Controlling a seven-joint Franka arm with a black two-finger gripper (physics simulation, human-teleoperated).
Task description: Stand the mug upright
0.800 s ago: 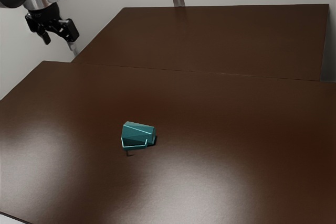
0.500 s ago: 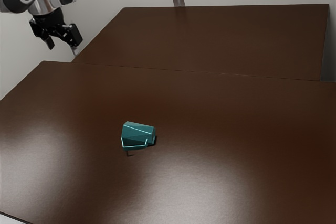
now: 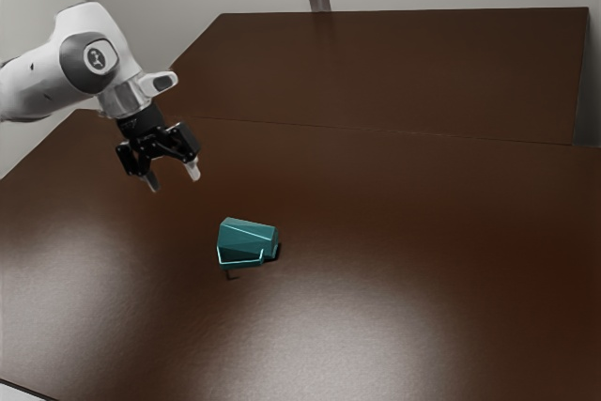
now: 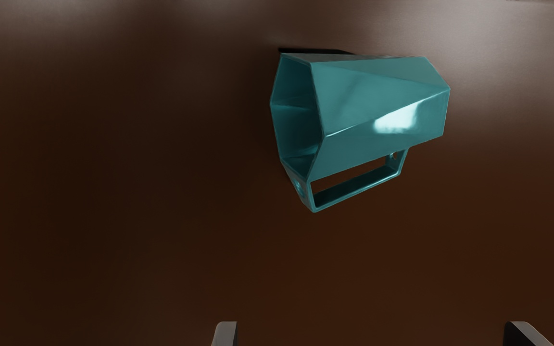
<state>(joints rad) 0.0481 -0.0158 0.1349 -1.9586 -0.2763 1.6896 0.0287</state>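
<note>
While the mug (image 3: 246, 239) lies on its side, its glossy body (image 4: 378, 105) looks stiff but slippery; the wide-open, empty gripper (image 3: 175, 182) could best squeeze that from 2 sides.

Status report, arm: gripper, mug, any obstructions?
Gripper open, empty, above the table. Mug on its side, not yet upright. Nothing visible between fingers and mug.
</note>
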